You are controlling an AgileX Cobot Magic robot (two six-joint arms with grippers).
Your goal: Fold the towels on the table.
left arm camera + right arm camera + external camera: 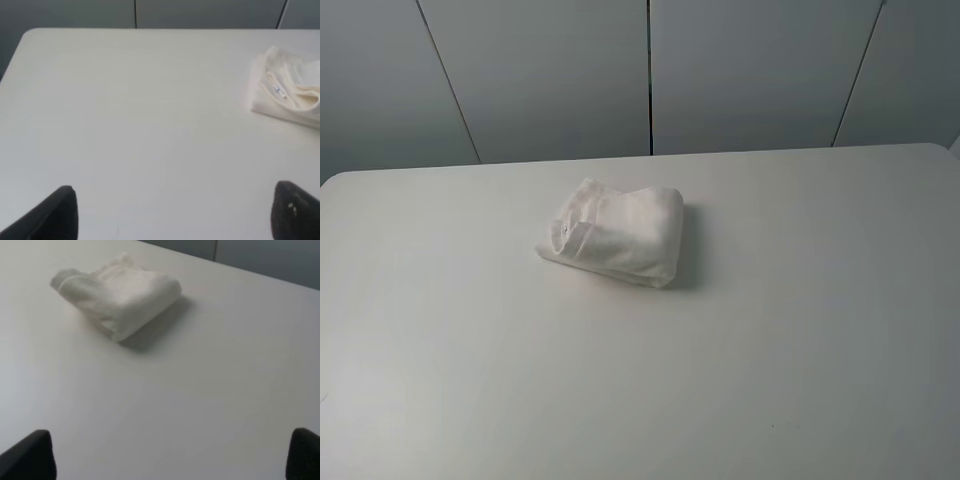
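The white towel (617,235) lies folded into a small thick bundle on the white table (770,330), a little behind the middle. It also shows in the left wrist view (287,92), with its small dark-printed label facing up, and in the right wrist view (117,292). Neither arm shows in the exterior high view. My left gripper (172,212) is open and empty, well back from the towel. My right gripper (172,455) is open and empty too, also well short of the towel.
Grey wall panels (650,70) stand behind the table's far edge. The table's rounded far-left corner (30,35) shows in the left wrist view. Nothing else lies on the tabletop.
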